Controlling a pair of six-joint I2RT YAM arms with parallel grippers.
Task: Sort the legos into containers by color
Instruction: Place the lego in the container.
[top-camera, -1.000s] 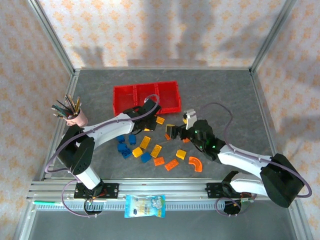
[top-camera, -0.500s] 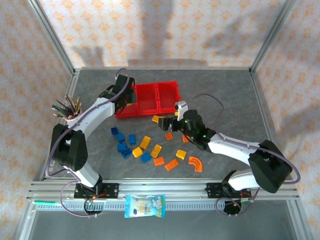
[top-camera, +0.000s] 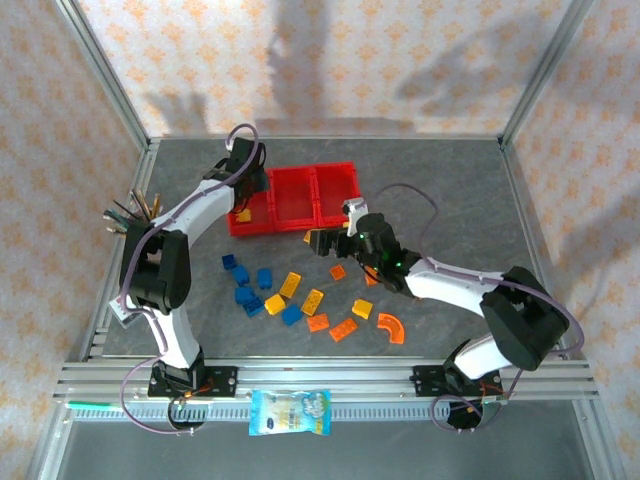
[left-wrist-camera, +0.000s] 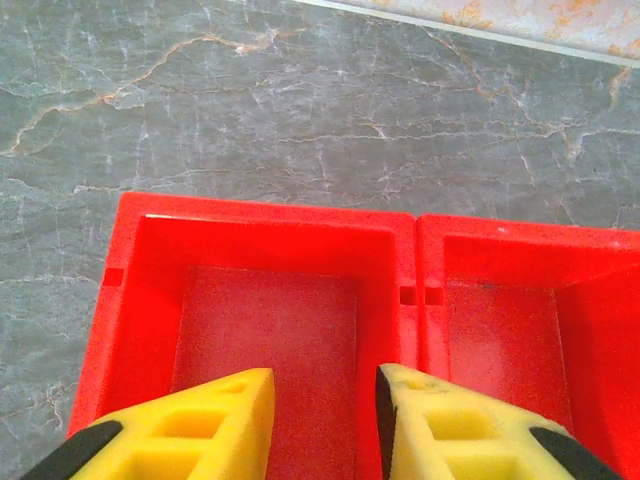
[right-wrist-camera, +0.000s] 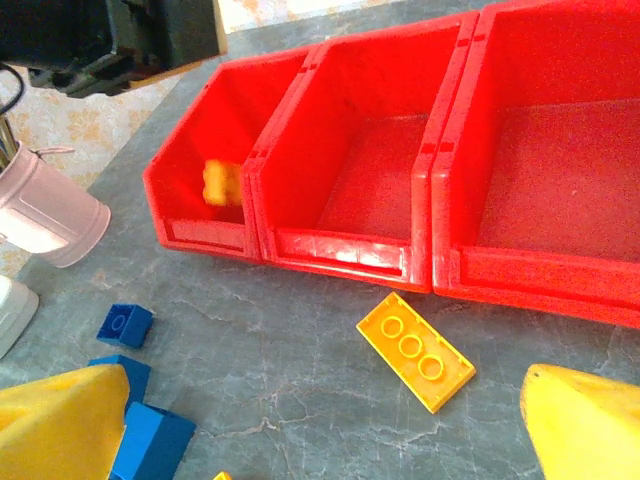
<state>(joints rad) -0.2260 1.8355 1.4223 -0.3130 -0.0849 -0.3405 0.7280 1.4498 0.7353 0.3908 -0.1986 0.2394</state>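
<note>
The containers (top-camera: 295, 195) are three joined red bins at the back of the table. My left gripper (left-wrist-camera: 325, 400) hangs over the leftmost bin (left-wrist-camera: 265, 330), its jaws slightly apart with nothing between them. A small yellow lego (right-wrist-camera: 218, 183) shows blurred inside that bin, also seen from above as a yellow lego (top-camera: 243, 213). My right gripper (right-wrist-camera: 325, 420) stands wide open low over the table, just in front of a flat yellow lego (right-wrist-camera: 415, 350) lying studs-down near the bins' front wall. Loose blue legos (top-camera: 250, 285), yellow legos (top-camera: 290, 285) and orange legos (top-camera: 343, 328) lie scattered in the middle.
A pink pen cup (top-camera: 150, 235) stands left of the bins. A curved orange piece (top-camera: 392, 328) lies at the right of the scatter. A blue-and-white snack packet (top-camera: 290, 412) rests on the front rail. Blue bricks (right-wrist-camera: 125, 325) sit close to my right gripper's left finger.
My left gripper swung back and left over the leftmost bin and opened, letting a yellow lego drop in. My right gripper moved back-left towards the flat yellow lego.
</note>
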